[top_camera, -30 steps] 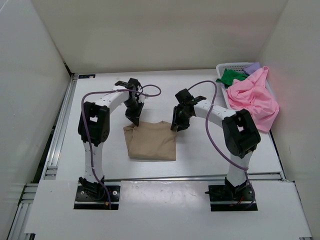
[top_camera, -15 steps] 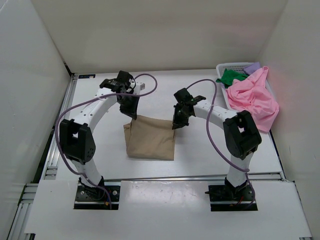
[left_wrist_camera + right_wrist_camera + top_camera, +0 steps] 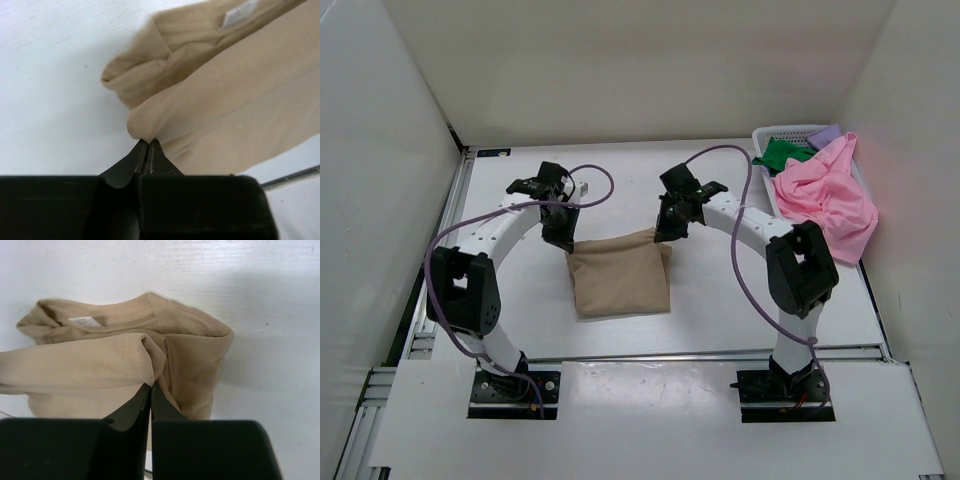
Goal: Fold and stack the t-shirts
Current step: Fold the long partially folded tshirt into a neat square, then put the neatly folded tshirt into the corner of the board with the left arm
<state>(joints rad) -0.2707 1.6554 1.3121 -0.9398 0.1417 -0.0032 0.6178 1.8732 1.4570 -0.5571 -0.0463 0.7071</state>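
Left gripper (image 3: 563, 240) pinched tight on the far left corner of the tan t-shirt (image 3: 620, 283) mid-table, right gripper (image 3: 663, 236) clamped on its far right corner, that far edge seemingly lifted, pink t-shirt (image 3: 825, 197) draped over the basket (image 3: 788, 131) at far right, green t-shirt (image 3: 781, 152) inside.

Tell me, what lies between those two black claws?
The tan t-shirt: the left gripper and right gripper each pinch a far corner, seen from the top view.

Four t-shirts (image 3: 620, 282), one basket (image 3: 785, 130), two pincers (image 3: 563, 244).
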